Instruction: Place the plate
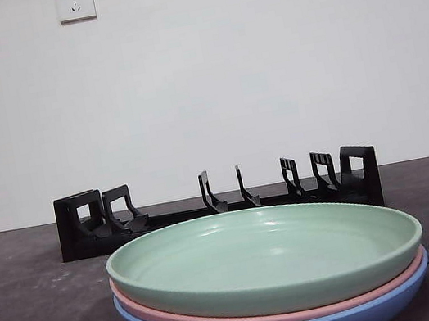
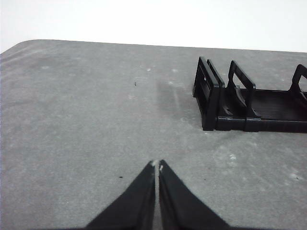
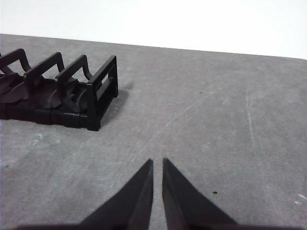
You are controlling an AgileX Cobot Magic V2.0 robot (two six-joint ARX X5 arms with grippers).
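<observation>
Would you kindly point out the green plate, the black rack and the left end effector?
green plate (image 1: 264, 255), front view, inner bowl.
black rack (image 1: 358, 172), front view, right end frame.
left end effector (image 2: 157, 166), left wrist view, between its tips.

My front camera low at table height, plates (image 1: 268, 276) close, both wrist cameras looking down-forward, each sharing the black rack (image 1: 218, 203) ends.
</observation>
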